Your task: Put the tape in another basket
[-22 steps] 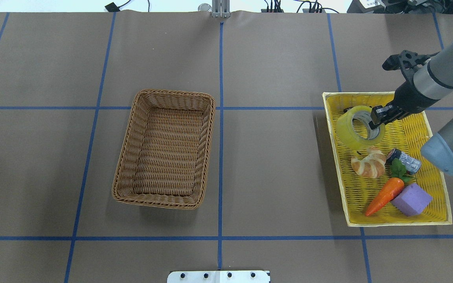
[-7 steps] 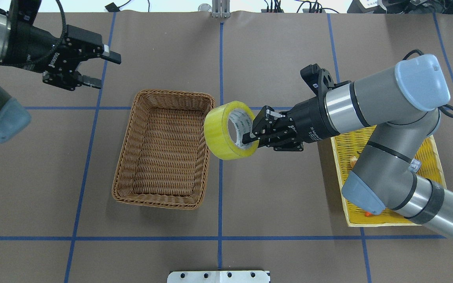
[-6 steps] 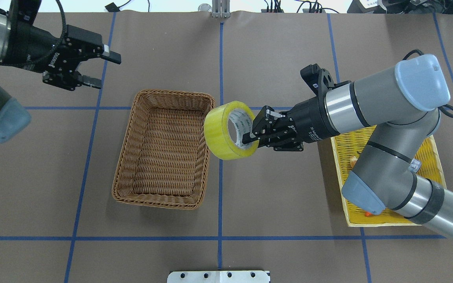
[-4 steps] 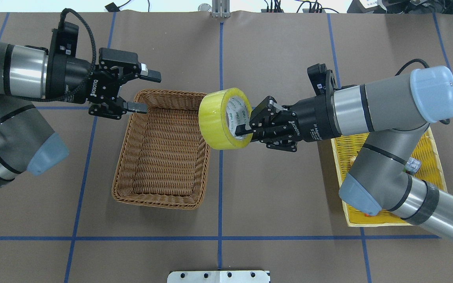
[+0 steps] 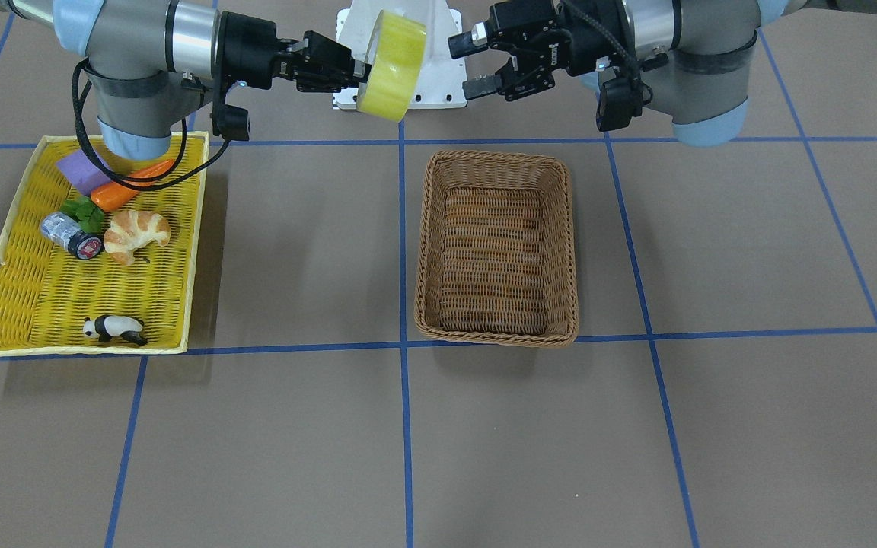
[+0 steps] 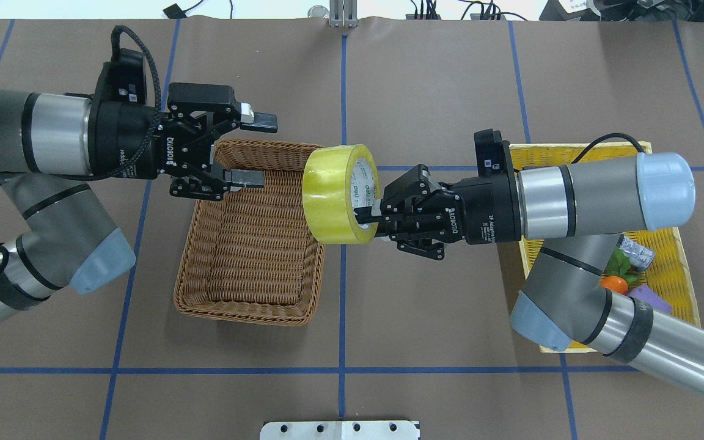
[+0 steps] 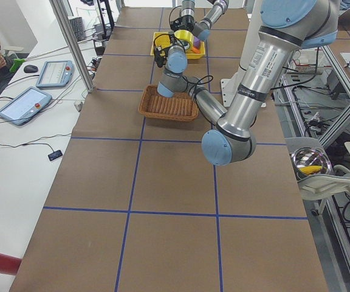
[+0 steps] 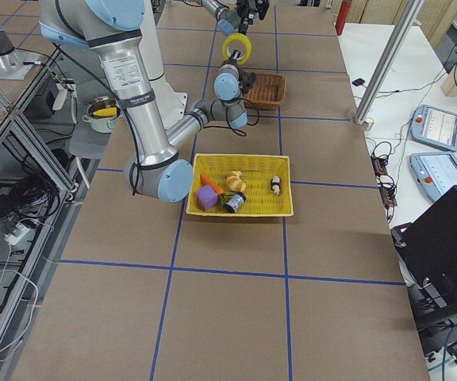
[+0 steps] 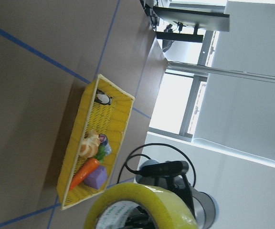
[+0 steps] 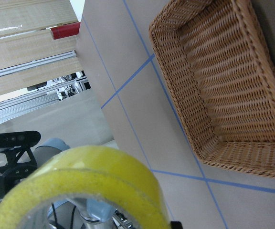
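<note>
The yellow-green tape (image 6: 335,194) hangs on edge in the air over the right rim of the brown wicker basket (image 6: 243,315). My right gripper (image 6: 369,221) is shut on the roll's wall, with one finger inside the white core. My left gripper (image 6: 259,151) is open and empty over the basket's far left corner, a little left of the tape and apart from it. In the front view the tape (image 5: 391,65) sits between the right gripper (image 5: 361,74) and the left gripper (image 5: 467,65), above the basket (image 5: 495,336). The wrist views show the tape (image 9: 142,205) (image 10: 80,186) close up.
The yellow woven tray (image 6: 673,269) at the right holds a croissant (image 5: 136,232), a carrot (image 5: 122,190), a purple block (image 5: 81,169), a silver can (image 5: 69,234) and a toy panda (image 5: 115,329). A white base plate (image 6: 340,430) lies at the near edge.
My left gripper has moved right toward the tape, still open. My right gripper has carried the tape up and far left from the yellow tray, over the basket's right rim.
</note>
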`<state>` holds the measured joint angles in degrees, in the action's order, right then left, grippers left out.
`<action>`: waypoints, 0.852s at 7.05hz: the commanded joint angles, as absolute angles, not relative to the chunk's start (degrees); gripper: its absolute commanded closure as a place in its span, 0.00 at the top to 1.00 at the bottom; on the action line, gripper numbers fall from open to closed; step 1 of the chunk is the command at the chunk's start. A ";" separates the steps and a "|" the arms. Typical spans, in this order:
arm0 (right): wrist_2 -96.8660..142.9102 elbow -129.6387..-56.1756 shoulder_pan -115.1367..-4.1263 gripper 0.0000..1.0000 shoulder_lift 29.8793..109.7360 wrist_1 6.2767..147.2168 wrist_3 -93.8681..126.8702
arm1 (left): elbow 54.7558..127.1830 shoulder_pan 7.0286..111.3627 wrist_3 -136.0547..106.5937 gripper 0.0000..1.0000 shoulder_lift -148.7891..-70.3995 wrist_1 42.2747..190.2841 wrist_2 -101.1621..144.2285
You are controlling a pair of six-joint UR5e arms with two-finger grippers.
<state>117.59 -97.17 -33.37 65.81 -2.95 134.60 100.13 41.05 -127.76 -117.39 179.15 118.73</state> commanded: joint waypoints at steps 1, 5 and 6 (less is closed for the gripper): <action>112.62 -95.72 -31.65 0.00 64.43 -9.03 142.25 | 100.46 36.93 -128.32 0.97 -117.60 183.15 114.10; 109.77 -93.69 -27.87 0.00 64.34 -13.53 143.17 | 102.57 33.93 -128.32 0.97 -118.83 183.52 108.91; 110.21 -93.69 -26.73 0.00 64.34 -15.97 143.87 | 102.66 33.84 -128.32 0.97 -118.83 183.52 108.81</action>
